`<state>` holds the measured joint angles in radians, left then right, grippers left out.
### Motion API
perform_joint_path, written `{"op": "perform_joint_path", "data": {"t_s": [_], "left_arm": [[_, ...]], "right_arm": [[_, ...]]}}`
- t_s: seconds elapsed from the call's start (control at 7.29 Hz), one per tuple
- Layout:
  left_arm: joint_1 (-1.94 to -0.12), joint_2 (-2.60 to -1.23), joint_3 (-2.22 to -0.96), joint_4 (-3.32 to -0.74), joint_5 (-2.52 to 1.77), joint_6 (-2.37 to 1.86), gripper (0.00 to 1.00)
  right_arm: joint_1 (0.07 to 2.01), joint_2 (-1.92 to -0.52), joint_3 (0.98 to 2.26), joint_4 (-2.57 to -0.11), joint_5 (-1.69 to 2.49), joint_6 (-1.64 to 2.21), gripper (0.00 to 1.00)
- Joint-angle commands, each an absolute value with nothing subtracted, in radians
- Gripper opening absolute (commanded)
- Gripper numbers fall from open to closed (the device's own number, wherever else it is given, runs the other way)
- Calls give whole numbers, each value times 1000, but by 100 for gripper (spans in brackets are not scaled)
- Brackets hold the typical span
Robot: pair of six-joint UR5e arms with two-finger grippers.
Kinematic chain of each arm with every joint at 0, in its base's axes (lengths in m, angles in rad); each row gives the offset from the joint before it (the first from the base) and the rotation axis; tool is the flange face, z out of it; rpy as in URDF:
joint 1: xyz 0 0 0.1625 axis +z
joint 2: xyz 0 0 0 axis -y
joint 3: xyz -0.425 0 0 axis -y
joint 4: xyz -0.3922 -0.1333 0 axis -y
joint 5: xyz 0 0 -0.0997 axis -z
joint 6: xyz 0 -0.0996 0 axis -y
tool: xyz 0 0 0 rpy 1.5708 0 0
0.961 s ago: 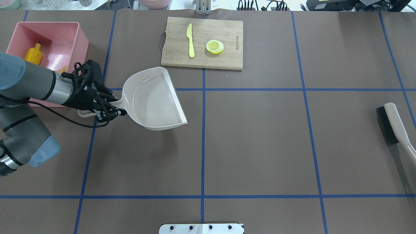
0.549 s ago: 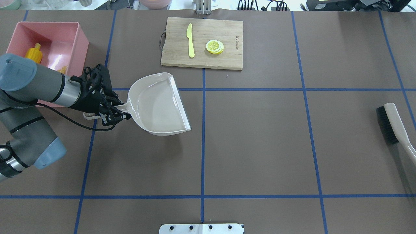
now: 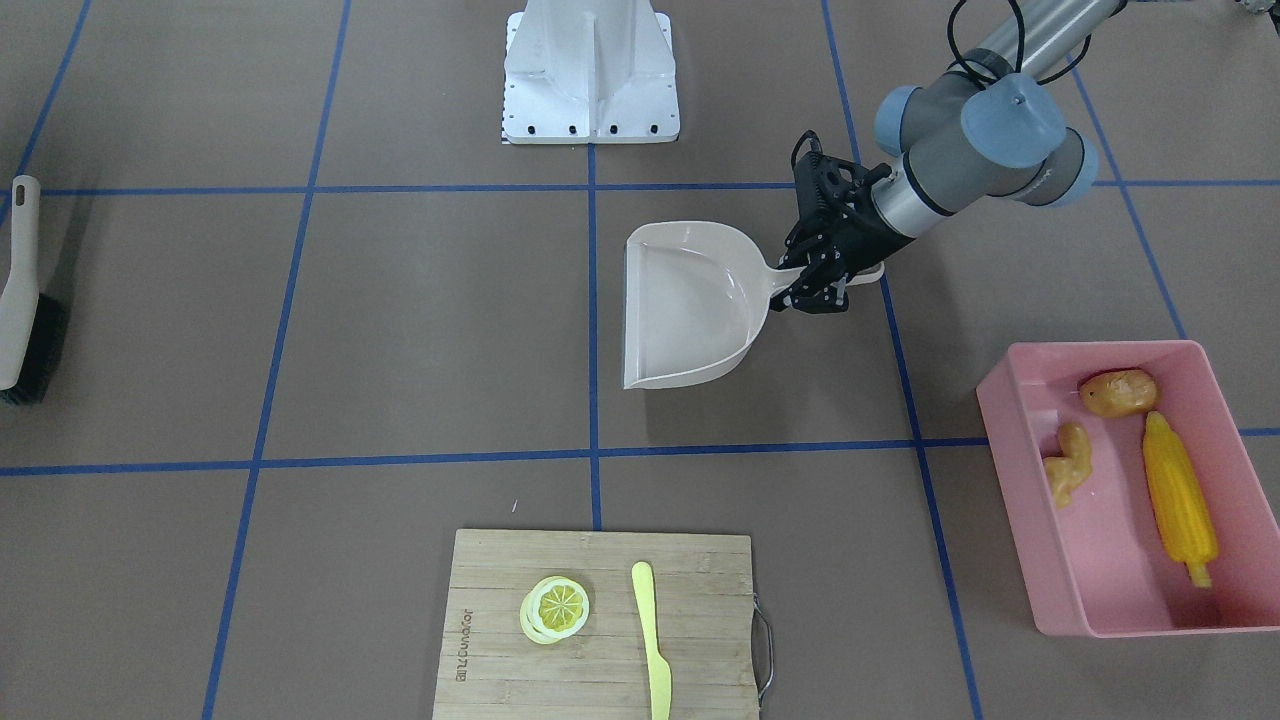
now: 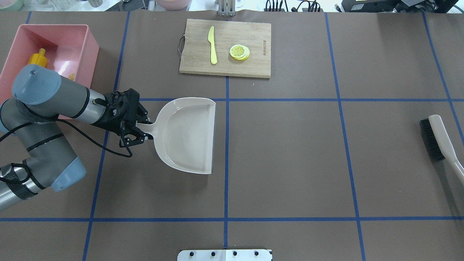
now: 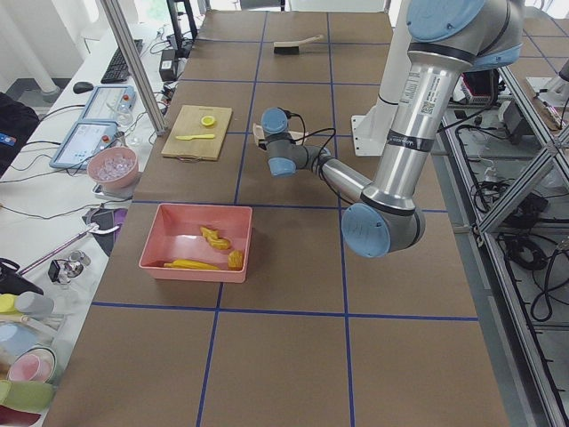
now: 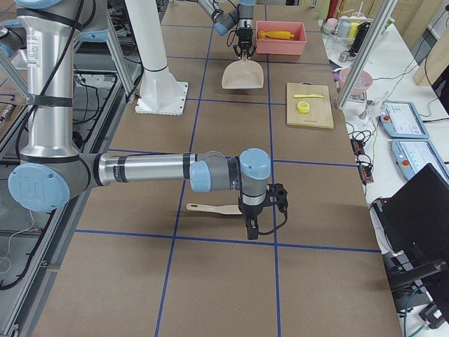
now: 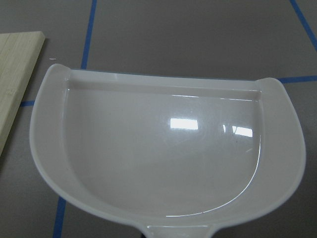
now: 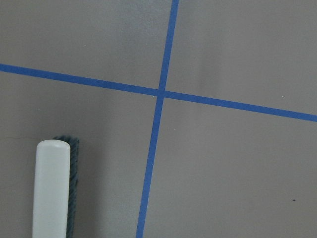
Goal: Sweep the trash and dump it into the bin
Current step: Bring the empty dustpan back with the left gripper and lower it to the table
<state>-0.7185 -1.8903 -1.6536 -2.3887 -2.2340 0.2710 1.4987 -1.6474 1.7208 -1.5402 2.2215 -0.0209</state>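
My left gripper point(image 4: 141, 131) is shut on the handle of the beige dustpan point(image 4: 188, 136), which sits low and level near the table's middle, mouth to the right. The left wrist view shows the dustpan point(image 7: 168, 148) with nothing in it. The pink bin point(image 3: 1012, 480) holds the trash: the corn cob point(image 3: 1180, 500), the potato point(image 3: 1118, 392) and the ginger root point(image 3: 1066, 463). My right gripper point(image 6: 251, 226) shows only in the exterior right view, hanging over the bristle end of the brush point(image 6: 214, 208); I cannot tell whether it is open or shut.
A wooden cutting board point(image 4: 250, 61) at the table's far side carries a yellow knife point(image 4: 212, 45) and a lemon slice point(image 4: 239, 52). The brush point(image 4: 438, 139) lies flat at the table's right end. The bin point(image 4: 54, 26) stands at the far left corner.
My left arm has carried the dustpan away from the bin, rightward and toward the robot, and turned it so its mouth faces right. The brush has not moved.
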Motion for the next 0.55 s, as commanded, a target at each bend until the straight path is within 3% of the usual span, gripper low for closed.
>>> {"op": "perform_joint_path", "data": {"t_s": [0.0, 0.41], "left_arm": [[-703, -1894, -1647, -2358, -2278, 215, 0], [-703, -1907, -1625, -2370, -2275, 126, 0]], "right_arm": [[1499, -1647, 1723, -1540, 2209, -20, 100], [1499, -1647, 1726, -1540, 2210, -20, 100]]}}
